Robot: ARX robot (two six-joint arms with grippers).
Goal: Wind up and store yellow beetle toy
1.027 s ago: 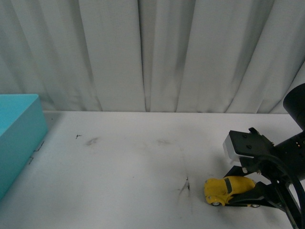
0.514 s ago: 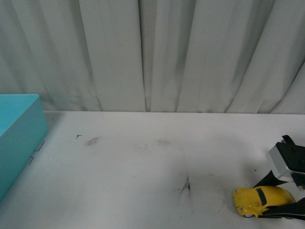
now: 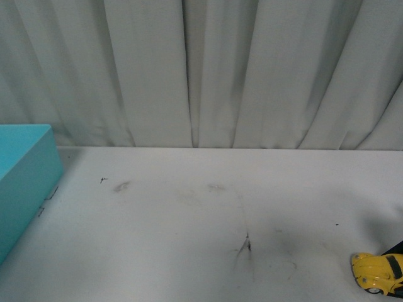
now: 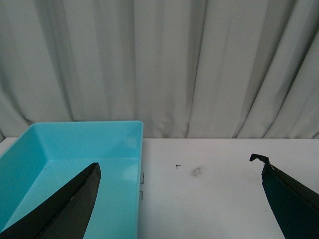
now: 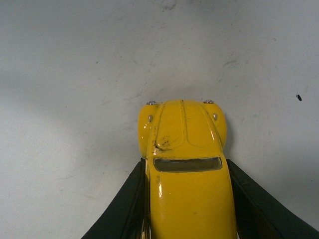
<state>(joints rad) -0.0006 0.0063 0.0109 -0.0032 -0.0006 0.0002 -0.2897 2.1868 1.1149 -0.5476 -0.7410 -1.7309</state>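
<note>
The yellow beetle toy [image 3: 376, 274] sits at the table's [image 3: 189, 220] 4 o'clock corner, wheels apparently on the surface. Its long axis runs 3-to-9 o'clock, nose toward 9. The right gripper [image 5: 185, 164] clamps it from behind, one black finger along each flank, bonnet sticking out past the fingertips. The turquoise bin [image 3: 25, 173] lies at 9 o'clock from the toy, well apart across the table. The left gripper [image 4: 175, 164] hangs near it with its jaws spread wide and nothing between them. The bin's visible interior [image 4: 75, 149] is bare.
</note>
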